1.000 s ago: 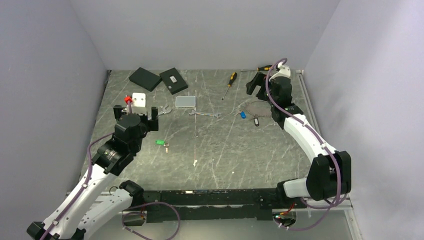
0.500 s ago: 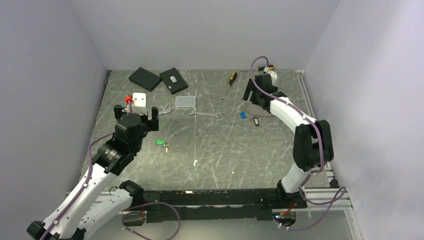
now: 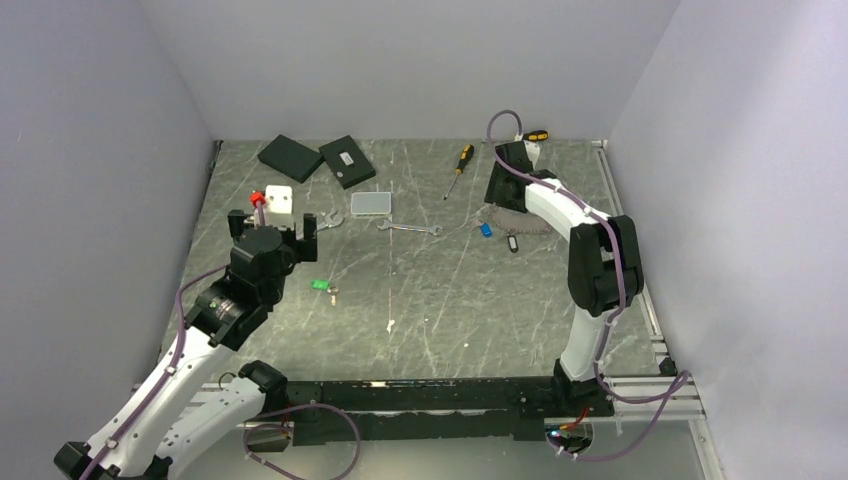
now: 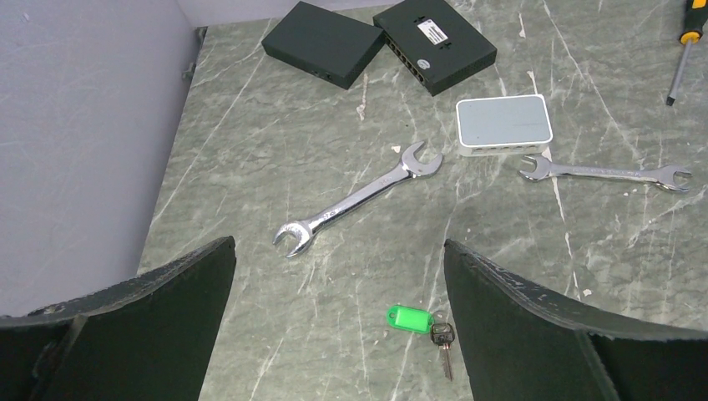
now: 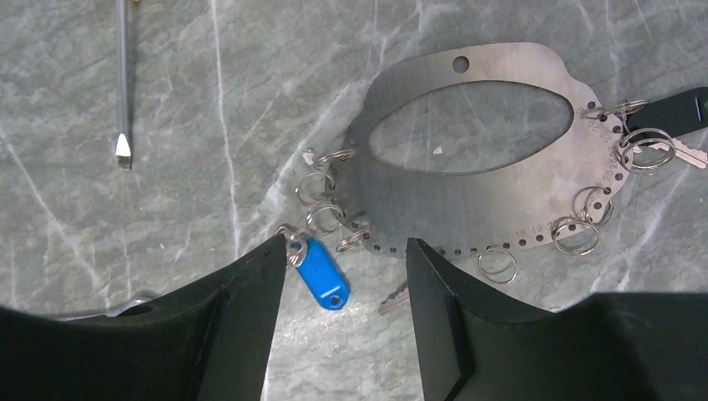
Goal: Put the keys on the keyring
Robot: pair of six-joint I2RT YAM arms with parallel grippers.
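Three keys lie on the bench: a green-tagged key toward the left edge, and a blue-tagged key and a black-tagged key by the single flat steel keyring. Two wrenches, the larger wrench and the slimmer wrench. Two screwdrivers toward the far edge, the nearer screwdriver and the far screwdriver. Two black network switches, the left switch and the right switch, plus one white switch.

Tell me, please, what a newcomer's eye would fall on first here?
The right tool, far right on the table, straddles a blue-tagged key beside the keyring, a flat metal plate edged with small rings. At left, the left tool hangs wide open near a green-tagged key.
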